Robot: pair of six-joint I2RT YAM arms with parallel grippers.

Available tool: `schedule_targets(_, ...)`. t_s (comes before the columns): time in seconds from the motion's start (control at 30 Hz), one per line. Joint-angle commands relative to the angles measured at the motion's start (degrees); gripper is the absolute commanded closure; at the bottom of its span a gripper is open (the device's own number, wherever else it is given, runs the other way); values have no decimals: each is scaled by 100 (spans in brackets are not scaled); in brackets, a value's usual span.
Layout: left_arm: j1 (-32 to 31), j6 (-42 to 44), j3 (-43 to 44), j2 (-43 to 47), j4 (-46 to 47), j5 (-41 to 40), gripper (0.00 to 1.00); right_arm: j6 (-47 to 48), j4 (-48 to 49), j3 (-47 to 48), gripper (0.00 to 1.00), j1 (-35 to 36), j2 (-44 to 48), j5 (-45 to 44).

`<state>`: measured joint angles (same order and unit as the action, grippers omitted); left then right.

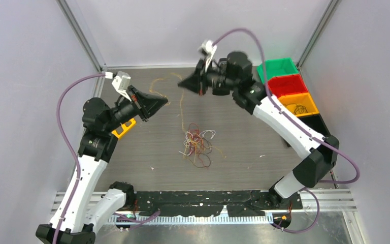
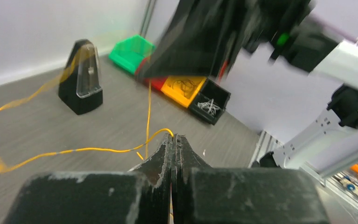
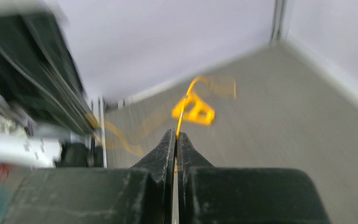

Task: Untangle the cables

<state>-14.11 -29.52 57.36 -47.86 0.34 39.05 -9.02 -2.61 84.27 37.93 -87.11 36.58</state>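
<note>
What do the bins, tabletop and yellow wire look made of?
The bins look like moulded plastic: solid colours, smooth slightly glossy walls. The tabletop is matte with a grey wood-grain pattern, probably laminate or vinyl; real wood can't be ruled out. The yellow wire is thin, evenly coloured, softly curved, so likely plastic-insulated; core not visible.

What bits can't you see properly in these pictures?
- Top view: the tangle has strands too small to follow.
- Right wrist view: blur smears the yellow cable beyond the right gripper.
- Left wrist view: the right arm hides most of the red bin.
</note>
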Motion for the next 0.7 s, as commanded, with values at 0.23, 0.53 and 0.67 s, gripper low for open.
schedule_targets(0.23,39,940,-406,393,168,1314,42,-554,1439,1354,95,-32,1034,-756)
schedule_targets(0.53,-707,1674,-854,-368,1819,610,19,-982,1754,1476,95,-16,690,-689)
schedule_targets(0.67,-1262,1650,-636,-1158,2761,456,17,-1146,1754,1717,95,26,468,-691)
